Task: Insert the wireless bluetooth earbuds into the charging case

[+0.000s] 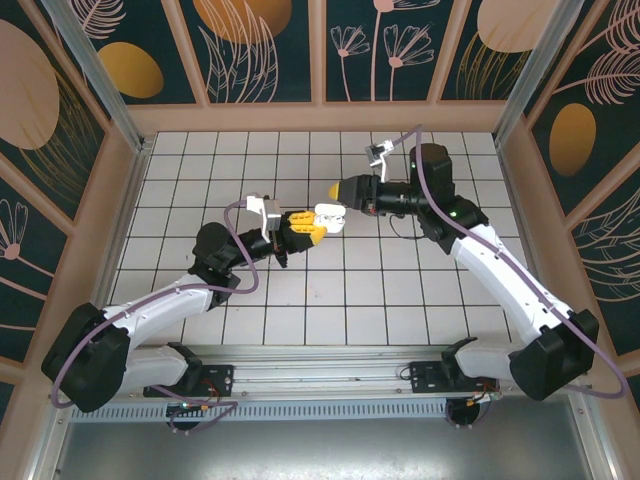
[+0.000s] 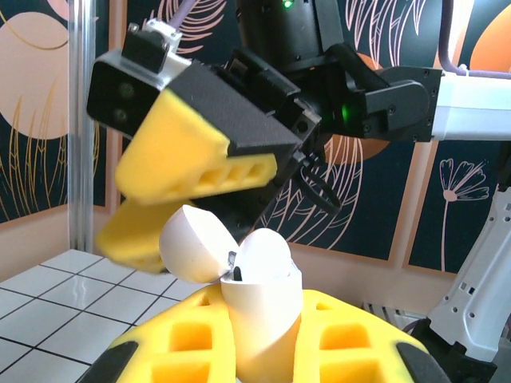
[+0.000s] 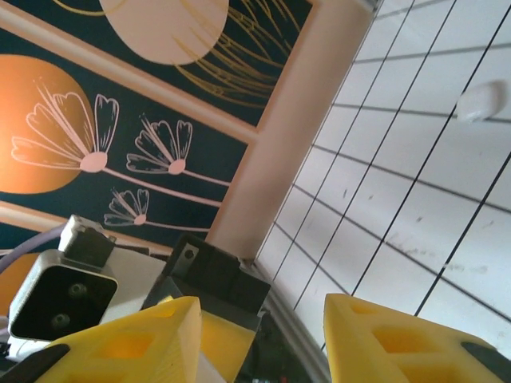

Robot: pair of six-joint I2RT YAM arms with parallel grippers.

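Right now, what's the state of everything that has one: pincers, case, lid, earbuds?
left pincer: shut on the charging case.
right pincer: open, empty, close to the case.
charging case: upright in the left pincer.
case lid: open, tipped back.
earbud: in the case's mouth, top above the rim; cannot tell if fully seated.

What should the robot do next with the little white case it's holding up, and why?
Probably the right pincer should push the case's open lid shut. That pincer is open and empty, while the left pincer holds the charging case with its lid open.
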